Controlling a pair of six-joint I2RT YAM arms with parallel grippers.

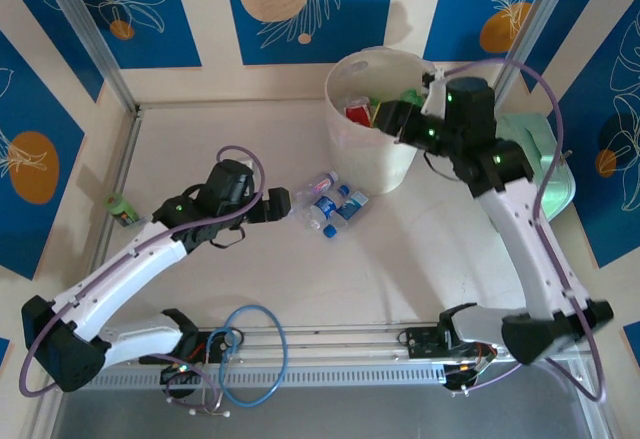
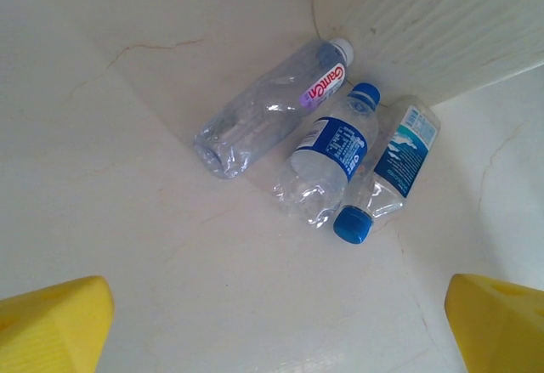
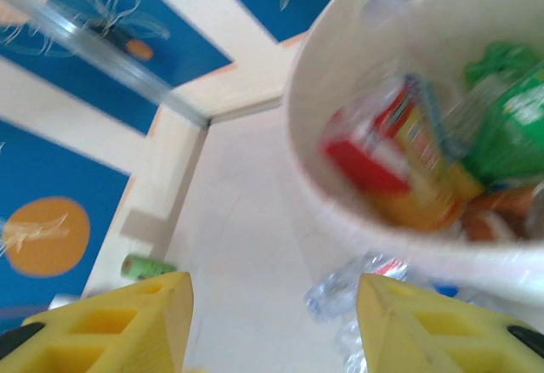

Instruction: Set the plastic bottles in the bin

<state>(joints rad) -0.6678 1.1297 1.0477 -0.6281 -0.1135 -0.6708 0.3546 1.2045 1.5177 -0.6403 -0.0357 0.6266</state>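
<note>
Top: pale veined table (image 1: 250, 289), walls of blue panels with white leaves and orange discs; bin (image 1: 350, 154) far centre, three clear bottles (image 1: 330, 206) lying at its near-left foot, green bottle (image 1: 122, 209) well left by the wall, left gripper (image 1: 290, 202) wide just left of the three, right gripper (image 1: 388, 119) over the bin's rim. Left wrist: the three lie side by side, long axes slanting toward the bin; white-capped bottle (image 2: 272, 105), red "Gan…" lettering, and blue-labelled bottle (image 2: 327, 156) point caps at it, third bottle (image 2: 387, 178) points its blue cap away, small print unreadable. Right wrist, blurred: yellow fingers (image 3: 136, 318) parted, nothing between; red, orange and green bottles heaped in the bin, directions unclear.
</note>
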